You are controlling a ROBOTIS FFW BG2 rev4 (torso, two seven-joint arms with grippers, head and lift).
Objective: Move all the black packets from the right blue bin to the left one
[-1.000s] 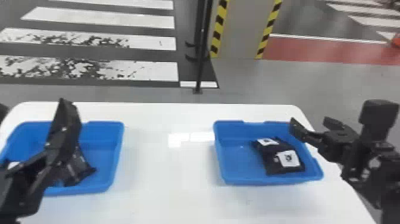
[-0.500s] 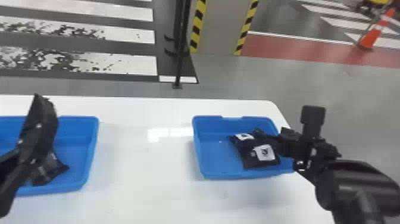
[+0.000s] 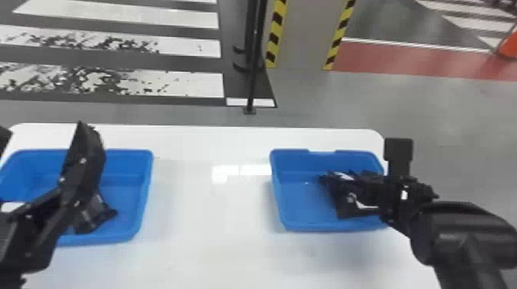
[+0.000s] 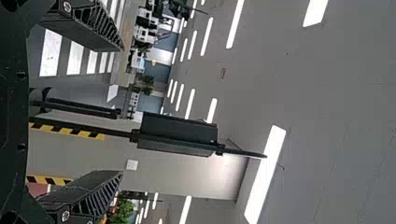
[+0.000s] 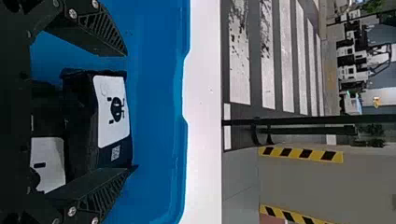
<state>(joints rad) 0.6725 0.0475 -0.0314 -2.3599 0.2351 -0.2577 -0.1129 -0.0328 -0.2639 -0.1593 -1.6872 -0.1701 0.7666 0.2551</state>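
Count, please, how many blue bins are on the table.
2. The left blue bin is at the left side of the white table, partly hidden behind the left arm. The right blue bin is at the right side, with the right gripper over it.

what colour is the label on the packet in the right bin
White with black print, best seen in the right wrist view, label.

The head view crops the left bin [image 3: 145, 188], and the right arm [image 3: 457, 226] partly hides the black packets [image 3: 345, 207].
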